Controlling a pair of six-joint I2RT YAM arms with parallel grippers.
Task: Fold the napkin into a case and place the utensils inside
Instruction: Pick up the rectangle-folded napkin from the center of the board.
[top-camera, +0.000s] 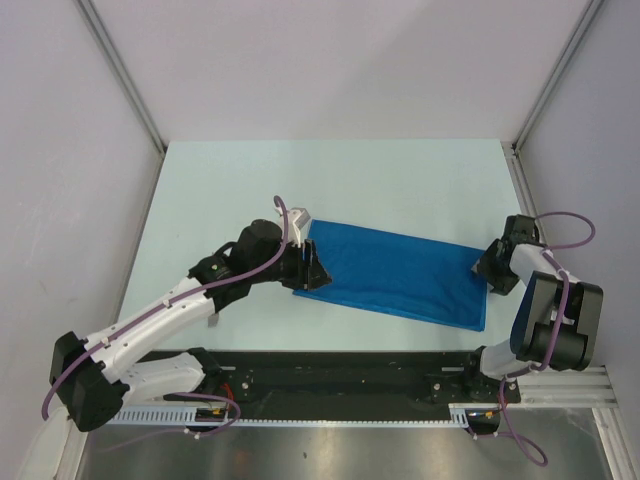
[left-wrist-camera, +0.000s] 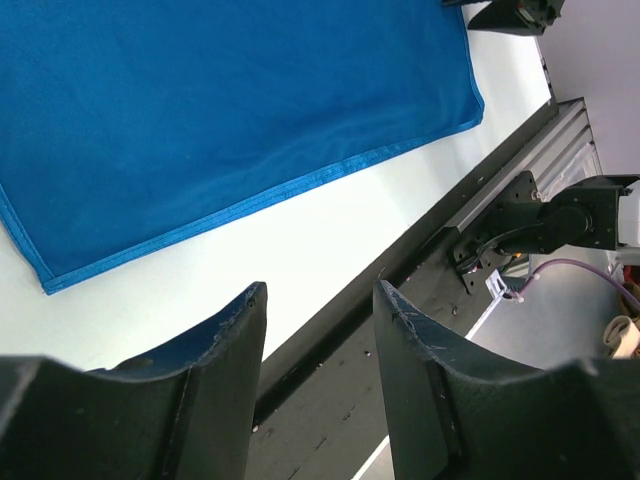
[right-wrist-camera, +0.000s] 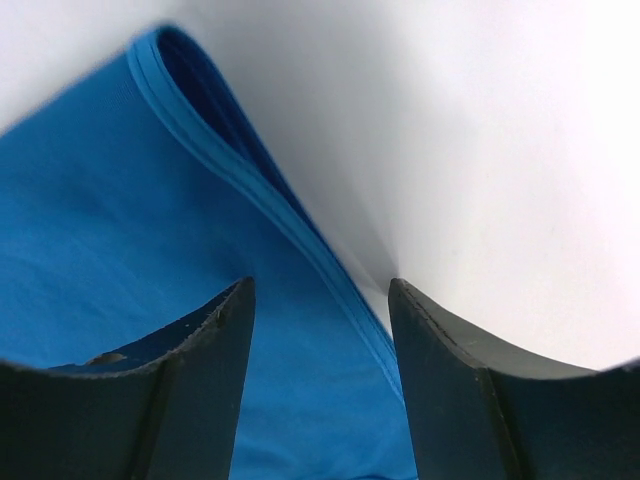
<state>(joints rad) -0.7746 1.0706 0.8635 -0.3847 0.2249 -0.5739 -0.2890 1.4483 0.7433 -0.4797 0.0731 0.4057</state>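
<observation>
The napkin (top-camera: 400, 272) lies folded flat at the desk's (top-camera: 350, 180) centre. The left end effector (top-camera: 312, 268) sits at its 9 o'clock end, jaws spread and gripping nothing. The right end effector (top-camera: 484, 268), at 3 o'clock, is spread astride the hem.

The top camera hangs above and behind the arm bases (top-camera: 497, 362), looking down and away over the whole tabletop (top-camera: 250, 180). The left wrist camera sits well above the left end of the napkin (left-wrist-camera: 200, 110), facing right along its near hem past its own jaws. The right wrist camera looks from very close at the right hem. All three views share the napkin.
</observation>
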